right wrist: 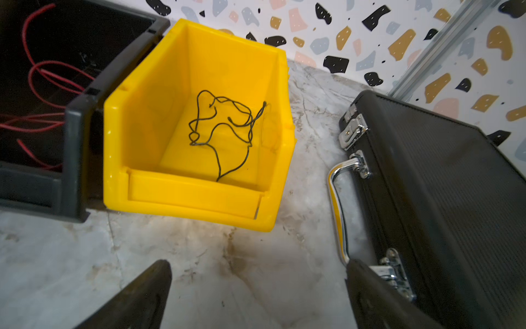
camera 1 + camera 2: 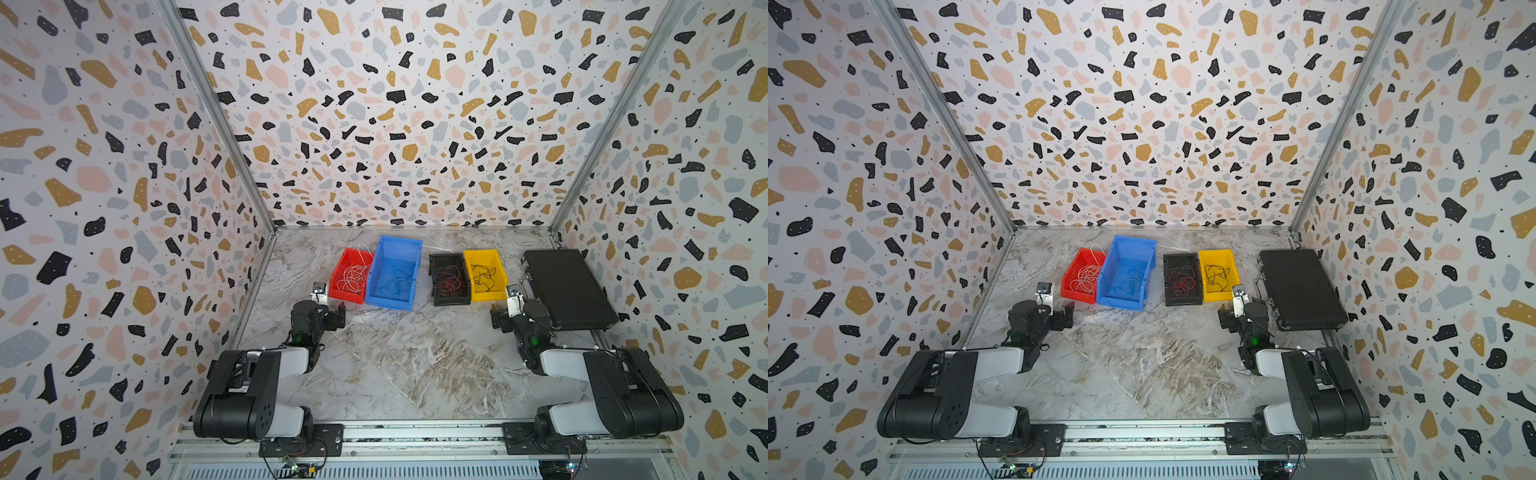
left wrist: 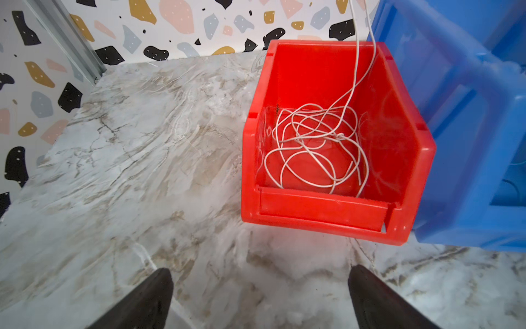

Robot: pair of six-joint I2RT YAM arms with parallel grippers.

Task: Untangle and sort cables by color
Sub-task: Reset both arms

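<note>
- I see four open bins in a row at the far side of the table, each holding one colour of cables.
- The white cables (image 3: 313, 142) lie as loose loops on the floor of the red bin (image 3: 321, 210). They have no single long axis, but one strand climbs up and over the bin's far rim, towards the back wall.
- The blue cables (image 2: 395, 282) curl in the blue bin (image 2: 399, 245), which touches the red one.
- The red cables (image 2: 449, 280) coil in the black bin (image 2: 451, 300).
- A black cable (image 1: 199, 144) sits crumpled in the yellow bin (image 1: 193, 196), with one bend pointing at the bin's near lip.
- My left gripper (image 3: 260, 284) hangs before the red bin, fingers spread wide, holding nothing.
- My right gripper (image 1: 259, 273) hangs before the yellow bin, likewise wide apart and bare.
- The marble-patterned tabletop (image 2: 415, 365) is walled by terrazzo-print panels (image 2: 395, 104). A closed black case (image 2: 569, 286) lies right of the bins.
</note>
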